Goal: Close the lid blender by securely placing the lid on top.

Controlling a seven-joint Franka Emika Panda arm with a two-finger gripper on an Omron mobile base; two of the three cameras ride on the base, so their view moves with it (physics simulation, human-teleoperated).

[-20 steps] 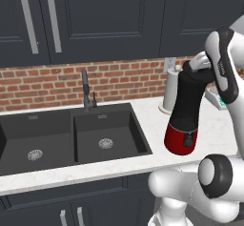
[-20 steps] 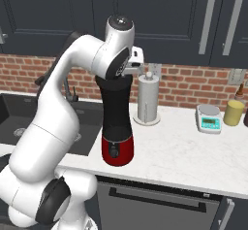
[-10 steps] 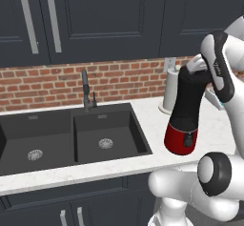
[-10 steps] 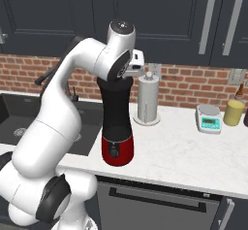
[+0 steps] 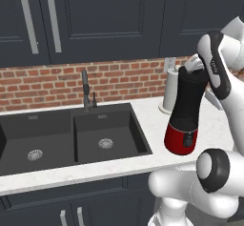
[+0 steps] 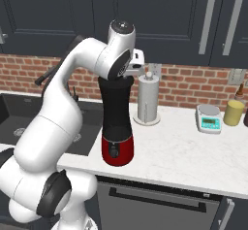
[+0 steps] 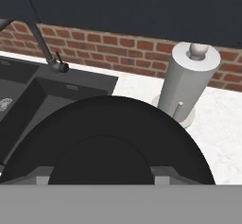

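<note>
The blender (image 5: 187, 113) stands on the white counter right of the sink, a black jar on a glossy red base (image 6: 117, 149). My gripper (image 6: 119, 77) sits directly on the jar's top, and my white hand covers the rim from both base cameras. In the hand view the gripper (image 7: 101, 179) is shut on the lid (image 7: 101, 159), a black domed cap held between the two fingertips (image 7: 43, 176). The jar's wider black top (image 7: 108, 112) spreads right beneath the lid. I cannot tell whether the lid rests fully seated on the jar.
A white paper-towel roll (image 6: 148, 98) stands just behind the blender by the brick wall. The black double sink (image 5: 71, 134) and its faucet (image 5: 86, 89) lie to the left. A small scale (image 6: 209, 119) and a yellow jar (image 6: 234, 112) sit farther right. Dark cabinets hang overhead.
My hand has edged slightly leftward in the left base view and settled over the jar's top. The blender has stayed put and the grip is unchanged.
</note>
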